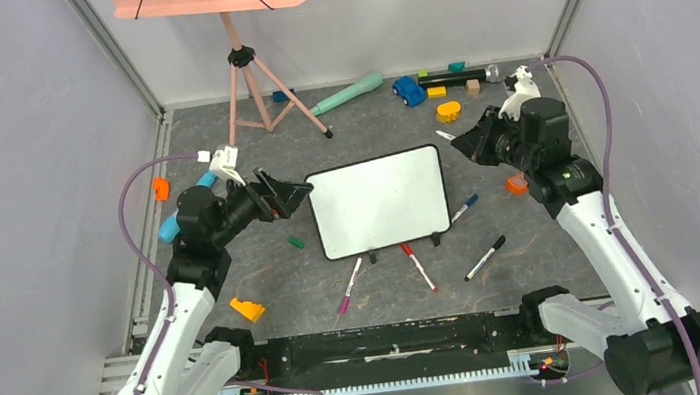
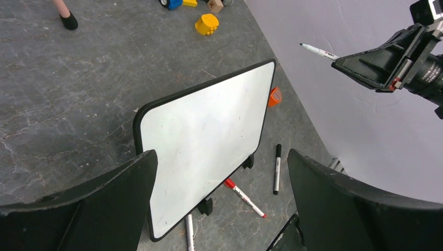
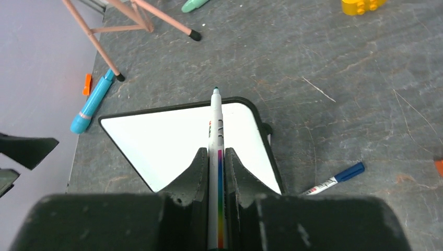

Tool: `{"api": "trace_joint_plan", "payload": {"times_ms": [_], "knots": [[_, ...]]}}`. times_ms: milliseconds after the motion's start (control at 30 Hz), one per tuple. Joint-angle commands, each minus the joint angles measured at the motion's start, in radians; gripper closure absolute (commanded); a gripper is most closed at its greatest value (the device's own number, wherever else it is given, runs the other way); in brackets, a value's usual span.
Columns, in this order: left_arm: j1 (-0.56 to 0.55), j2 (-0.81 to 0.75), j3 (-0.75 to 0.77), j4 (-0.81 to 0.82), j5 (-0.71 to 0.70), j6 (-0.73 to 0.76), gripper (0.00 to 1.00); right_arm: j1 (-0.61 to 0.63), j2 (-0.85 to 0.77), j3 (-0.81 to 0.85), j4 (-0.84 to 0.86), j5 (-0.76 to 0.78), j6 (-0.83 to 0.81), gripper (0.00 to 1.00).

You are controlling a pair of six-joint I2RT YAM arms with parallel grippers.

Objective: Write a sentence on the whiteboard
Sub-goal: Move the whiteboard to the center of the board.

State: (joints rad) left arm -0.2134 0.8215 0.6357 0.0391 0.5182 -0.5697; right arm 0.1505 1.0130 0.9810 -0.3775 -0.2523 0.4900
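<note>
The whiteboard (image 1: 381, 199) stands on its two black feet in the middle of the table, and its face is blank; no sentence shows on it. It also shows in the left wrist view (image 2: 203, 141) and the right wrist view (image 3: 167, 141). My left gripper (image 1: 300, 193) is open and empty, just off the board's left edge, with its jaws wide apart (image 2: 222, 154). My right gripper (image 1: 465, 143) is shut on a white marker (image 3: 216, 125) with a rainbow stripe. The marker's tip hovers above the board's far right corner, apart from it. The marker also shows in the left wrist view (image 2: 318, 50).
Loose markers lie in front of and right of the board: pink (image 1: 350, 286), red (image 1: 420, 267), black (image 1: 485, 257), blue (image 1: 464, 208). A green cap (image 1: 296, 241) lies at its left. A pink tripod stand (image 1: 246, 79) and toys (image 1: 408, 90) are at the back. An orange wedge (image 1: 247, 309) is front left.
</note>
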Motion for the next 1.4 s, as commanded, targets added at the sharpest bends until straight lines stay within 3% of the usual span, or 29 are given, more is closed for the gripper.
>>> {"api": "trace_joint_plan", "payload": {"times_ms": [0,233,400,533,633,733,800,933,1067,1200,1367], "knots": [[0.003,0.009,-0.010,0.031,-0.005,-0.078,0.00,0.044,0.003,0.069,0.001,0.040,-0.060,1.00],[0.003,0.006,-0.009,-0.010,-0.075,-0.052,0.00,0.135,-0.003,0.141,-0.047,0.138,-0.155,1.00],[0.003,-0.055,-0.090,-0.033,-0.345,-0.298,0.00,0.192,-0.032,0.145,-0.069,0.163,-0.179,1.00],[0.003,-0.164,-0.243,0.204,-0.398,-0.288,0.00,0.201,-0.064,0.120,-0.078,0.150,-0.174,1.00],[0.003,-0.181,-0.253,0.177,-0.426,-0.243,0.00,0.201,-0.078,0.114,-0.094,0.157,-0.182,1.00],[0.003,-0.149,-0.248,0.214,-0.313,-0.036,0.00,0.201,-0.081,0.112,-0.106,0.158,-0.183,1.00],[0.003,-0.116,-0.220,0.163,-0.297,0.001,0.00,0.201,-0.078,0.108,-0.108,0.146,-0.185,1.00],[0.003,-0.087,-0.199,0.124,-0.353,-0.077,0.00,0.201,-0.066,0.107,-0.109,0.144,-0.198,1.00],[0.003,-0.059,-0.207,0.168,-0.315,-0.083,0.00,0.201,-0.053,0.108,-0.111,0.138,-0.202,1.00],[0.003,-0.026,-0.271,0.328,-0.258,-0.201,0.00,0.200,-0.042,0.105,-0.112,0.119,-0.201,1.00],[0.003,-0.054,-0.323,0.357,-0.099,-0.394,0.00,0.202,-0.019,0.113,-0.117,0.075,-0.193,1.00]]}}
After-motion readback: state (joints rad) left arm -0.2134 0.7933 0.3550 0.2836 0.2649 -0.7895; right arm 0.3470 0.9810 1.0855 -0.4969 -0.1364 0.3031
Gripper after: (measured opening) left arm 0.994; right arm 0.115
